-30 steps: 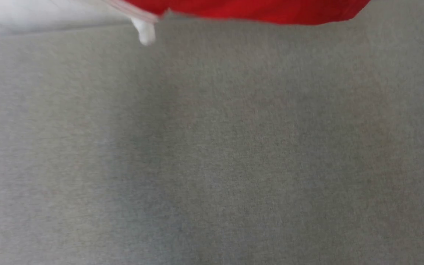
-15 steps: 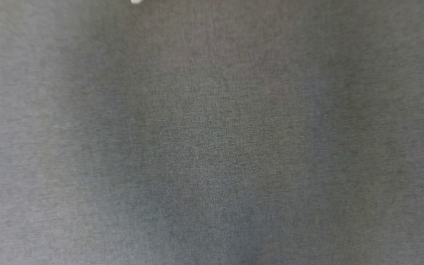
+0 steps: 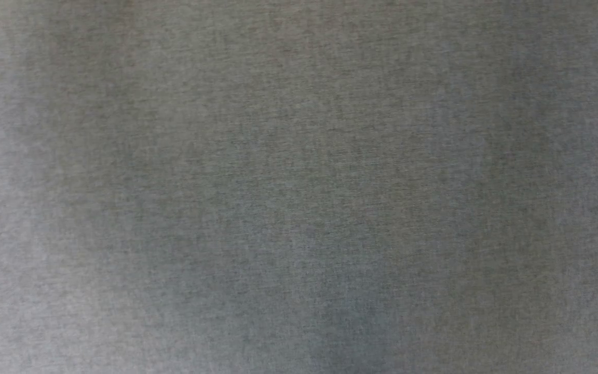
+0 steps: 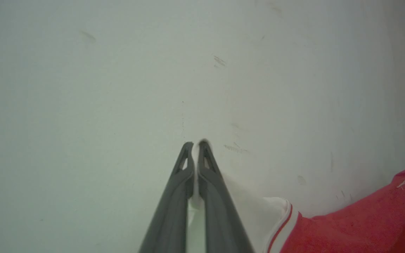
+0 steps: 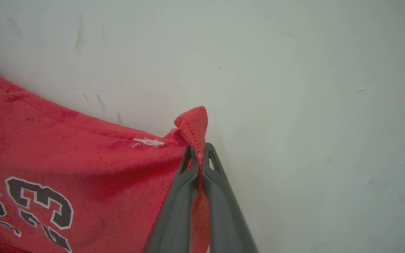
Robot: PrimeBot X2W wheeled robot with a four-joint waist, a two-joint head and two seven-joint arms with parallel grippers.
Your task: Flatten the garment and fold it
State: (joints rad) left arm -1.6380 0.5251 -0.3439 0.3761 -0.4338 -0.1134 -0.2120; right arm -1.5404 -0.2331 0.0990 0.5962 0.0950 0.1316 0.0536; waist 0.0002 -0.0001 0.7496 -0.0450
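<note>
**A:** What's changed?

**B:** The grey cloth surface lies before the head. The red edge across the top of that view a second ago has slipped out, so either the camera tipped or the cloth was lifted.

**A:** And the garment?

**B:** It's held up between both arms against a pale surface. The left gripper is clamped on its white sleeve and the right gripper on a red hem corner. It looks spread and ready to lay flat.

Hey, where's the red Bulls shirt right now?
In the right wrist view the garment spreads left of the right gripper, which pinches its red corner; in the left wrist view the left gripper pinches its white sleeve.
</note>
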